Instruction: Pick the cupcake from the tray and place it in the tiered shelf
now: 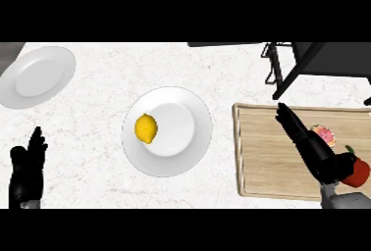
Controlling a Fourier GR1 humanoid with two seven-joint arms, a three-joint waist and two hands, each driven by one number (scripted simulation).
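Right hand (310,147): fingers being held straight and open over the tray (264,152), beside the cupcake (324,134).
Risk: cupcake being knocked aside; red fruit (357,171) being grasped instead.
Left hand (27,164): resting open.

Cupcake (325,135): small, round, pink-and-cream top, sitting on the wooden tray (264,147) toward its right side, partly hidden behind the right hand; whether it stands upright cannot be told. Tray: light wood, rectangular with a raised rim, lying flat on the worktop at the view's right, just beside the large white plate. Tiered shelf (304,61): dark frame with thin legs, standing at the upper right just beyond the tray's far edge, only partly in view.
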